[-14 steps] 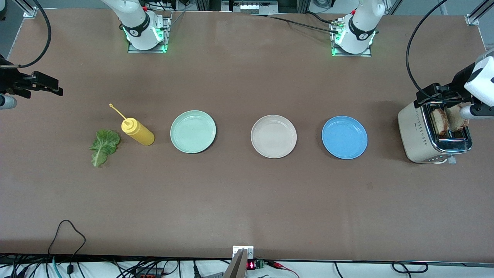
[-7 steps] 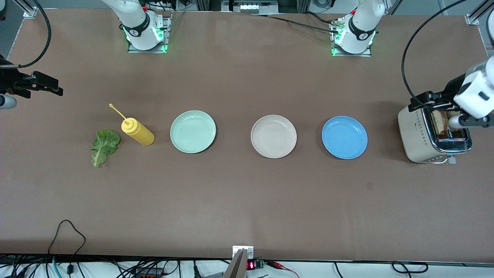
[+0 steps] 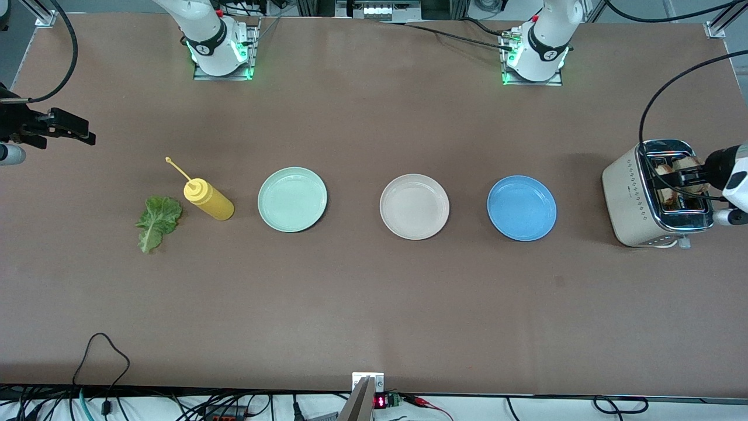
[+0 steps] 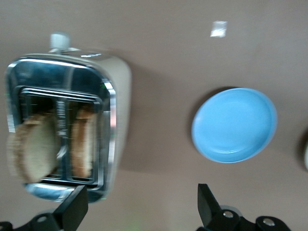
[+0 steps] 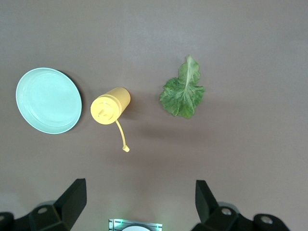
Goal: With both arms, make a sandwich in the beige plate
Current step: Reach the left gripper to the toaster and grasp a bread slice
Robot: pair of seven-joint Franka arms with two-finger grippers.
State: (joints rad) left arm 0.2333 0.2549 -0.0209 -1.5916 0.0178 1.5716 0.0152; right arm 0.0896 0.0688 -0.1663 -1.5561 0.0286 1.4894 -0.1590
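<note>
Bread slices stood upright in the toaster directly under the spread, empty left gripper, while the right gripper waited spread above the lettuce.

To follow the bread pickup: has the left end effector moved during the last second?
Yes. The left end effector, open, has come down over the toaster, from its farther edge to above the bread slices in its slots.
</note>
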